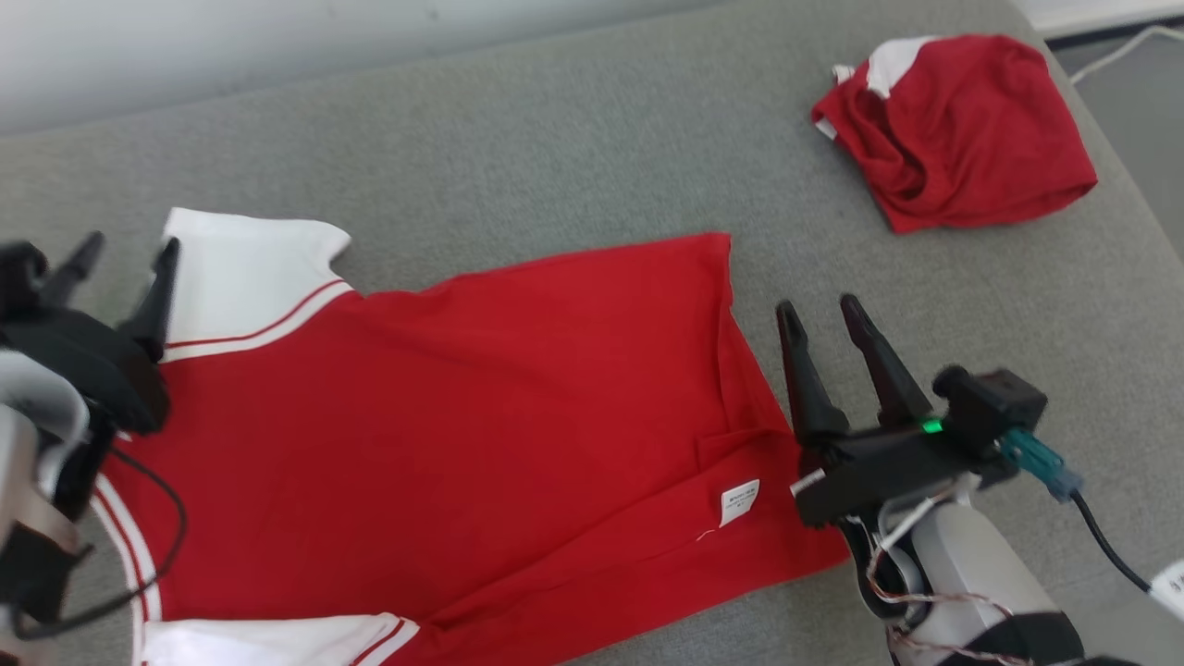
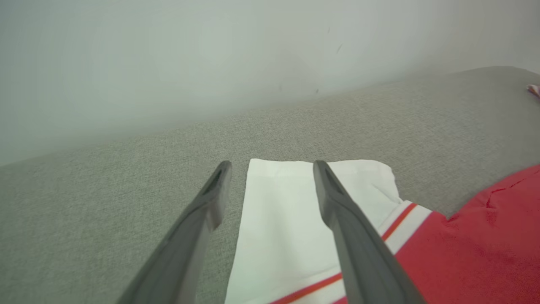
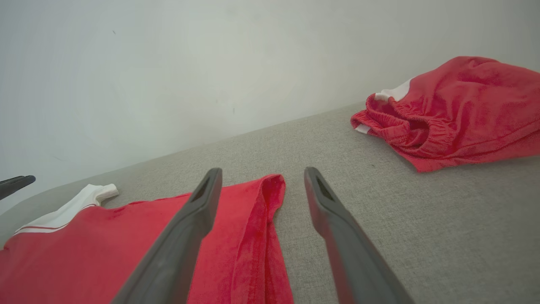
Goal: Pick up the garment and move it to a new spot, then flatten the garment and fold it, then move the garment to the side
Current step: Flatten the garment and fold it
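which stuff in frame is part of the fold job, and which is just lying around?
Job:
- red T-shirt with white sleeves, spread flat
- left pincer and right pincer, both open, one at each end of it
- grey cushion it lies on

Lying about:
- crumpled red shorts, far right, apart from the T-shirt
- white cable past the cushion's corner

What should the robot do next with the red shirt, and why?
Probably lower both open grippers and pinch: the left gripper straddles the edge of the white sleeve, the right gripper straddles the hem, and the red shirt lies spread flat, not yet folded.
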You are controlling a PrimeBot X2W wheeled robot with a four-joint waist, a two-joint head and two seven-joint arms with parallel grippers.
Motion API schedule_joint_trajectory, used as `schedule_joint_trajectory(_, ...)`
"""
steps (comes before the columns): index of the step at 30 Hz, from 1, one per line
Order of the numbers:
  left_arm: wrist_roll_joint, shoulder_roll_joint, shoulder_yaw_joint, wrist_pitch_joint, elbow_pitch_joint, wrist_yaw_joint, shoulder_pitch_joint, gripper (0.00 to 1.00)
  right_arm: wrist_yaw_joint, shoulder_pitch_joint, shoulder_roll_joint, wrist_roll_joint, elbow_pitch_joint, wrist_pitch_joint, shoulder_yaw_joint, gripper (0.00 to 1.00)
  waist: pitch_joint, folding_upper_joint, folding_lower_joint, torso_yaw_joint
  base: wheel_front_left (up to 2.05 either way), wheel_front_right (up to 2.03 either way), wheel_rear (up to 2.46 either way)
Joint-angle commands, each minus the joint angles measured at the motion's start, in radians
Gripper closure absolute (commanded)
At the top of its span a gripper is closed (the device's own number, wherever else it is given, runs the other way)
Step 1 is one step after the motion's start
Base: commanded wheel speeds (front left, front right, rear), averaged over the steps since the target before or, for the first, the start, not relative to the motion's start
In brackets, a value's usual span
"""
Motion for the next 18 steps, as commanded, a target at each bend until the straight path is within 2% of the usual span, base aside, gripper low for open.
schedule_joint_trajectory(1,-0.018,0.026,-0.018,0.006,0.018,0.001,-0.036,0.00,0.000,-0.032,0.010,0.010,0.009,-0.002,0.014,0.00,0.073,-0.0001,-0.0003,-0.053,0.00,0.00,0.00)
schedule_joint_trajectory(6,-0.064,0.072,-0.082,0.040,0.093,0.001,-0.134,0.00,0.000,-0.133,0.020,0.025,0.063,-0.002,0.061,0.00,0.122,-0.0001,-0.0003,-0.074,0.00,0.00,0.00)
schedule_joint_trajectory(18,-0.099,0.102,-0.184,0.028,0.266,0.001,-0.265,0.00,0.000,-0.242,0.037,0.056,0.127,-0.002,0.114,0.00,0.155,-0.0001,-0.0003,-0.104,0.00,0.00,0.00)
